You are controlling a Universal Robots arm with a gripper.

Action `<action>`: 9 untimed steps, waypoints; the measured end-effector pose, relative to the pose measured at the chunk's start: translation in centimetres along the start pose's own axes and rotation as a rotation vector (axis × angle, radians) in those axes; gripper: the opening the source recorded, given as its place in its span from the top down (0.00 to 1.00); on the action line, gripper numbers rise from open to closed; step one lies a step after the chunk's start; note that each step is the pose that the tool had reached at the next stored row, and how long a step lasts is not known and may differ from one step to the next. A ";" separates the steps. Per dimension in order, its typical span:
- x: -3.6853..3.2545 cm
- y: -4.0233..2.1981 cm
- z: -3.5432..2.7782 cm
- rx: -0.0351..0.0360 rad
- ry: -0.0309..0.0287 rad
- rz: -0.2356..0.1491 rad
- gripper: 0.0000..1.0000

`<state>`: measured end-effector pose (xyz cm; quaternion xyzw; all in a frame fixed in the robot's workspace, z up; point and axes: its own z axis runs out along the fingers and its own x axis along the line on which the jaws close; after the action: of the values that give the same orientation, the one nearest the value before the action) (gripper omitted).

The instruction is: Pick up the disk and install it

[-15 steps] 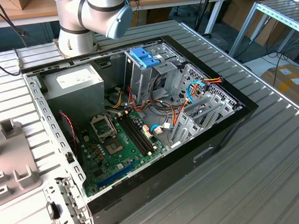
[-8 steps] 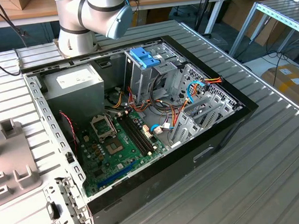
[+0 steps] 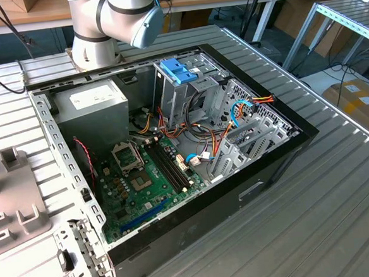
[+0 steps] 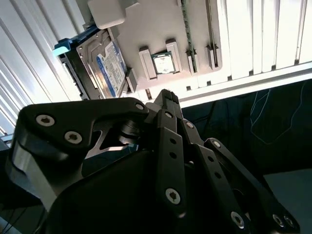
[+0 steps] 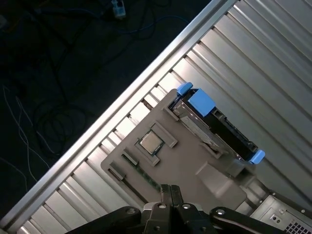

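arm [image 3: 91,24]: silver-grey, blue cap [image 3: 148,28] | pincer [image 4: 165,100]: black, screwed links

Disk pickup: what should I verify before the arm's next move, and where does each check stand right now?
1. The disk stands on edge in the grey fixture, blue rails on: ok.
2. The gripper carries nothing: ok.
3. The gripper is open for a grasp: not ok, it is shut.
4. The gripper is apart from the disk, not touching: ok.
5. A free bay in the drive cage: cannot tell.
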<state>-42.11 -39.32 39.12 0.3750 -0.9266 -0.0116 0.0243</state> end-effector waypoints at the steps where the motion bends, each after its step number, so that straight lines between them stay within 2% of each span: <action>1: 0.00 0.00 0.00 0.0003 0.0004 -0.010 0.89; 9: 0.00 0.00 0.00 0.0022 0.0025 -0.061 0.89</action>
<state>-42.11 -39.32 39.12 0.4031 -0.9148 -0.0108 0.0247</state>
